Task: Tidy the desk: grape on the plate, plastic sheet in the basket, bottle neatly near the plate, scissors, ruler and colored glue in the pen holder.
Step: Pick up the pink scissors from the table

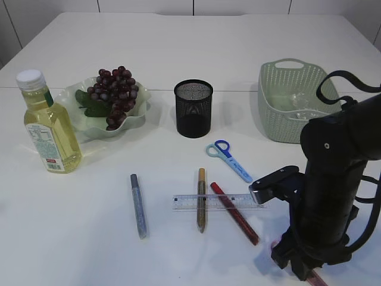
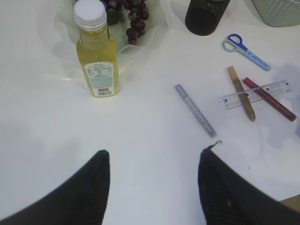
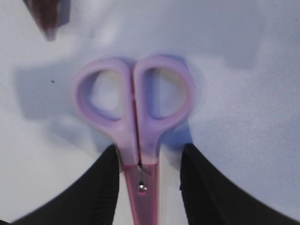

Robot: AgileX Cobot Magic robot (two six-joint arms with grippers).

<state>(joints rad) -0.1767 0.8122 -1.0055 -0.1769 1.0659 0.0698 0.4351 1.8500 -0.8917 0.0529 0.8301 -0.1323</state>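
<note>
Right fingers point(image 3: 108, 187) straddle the pink plastic scissors point(image 3: 136, 136) at frame centre, part-open, grip unclear; left fingers point(image 2: 93, 187) spread wide, empty, over the white bench point(image 2: 150, 154).

Between the right gripper point(image 3: 146, 161) fingers: pink scissors point(image 3: 136, 117), smooth plastic, faintly glossy, metal rivet. Beneath: smooth white table point(image 3: 243, 56), slight sheen.
</note>
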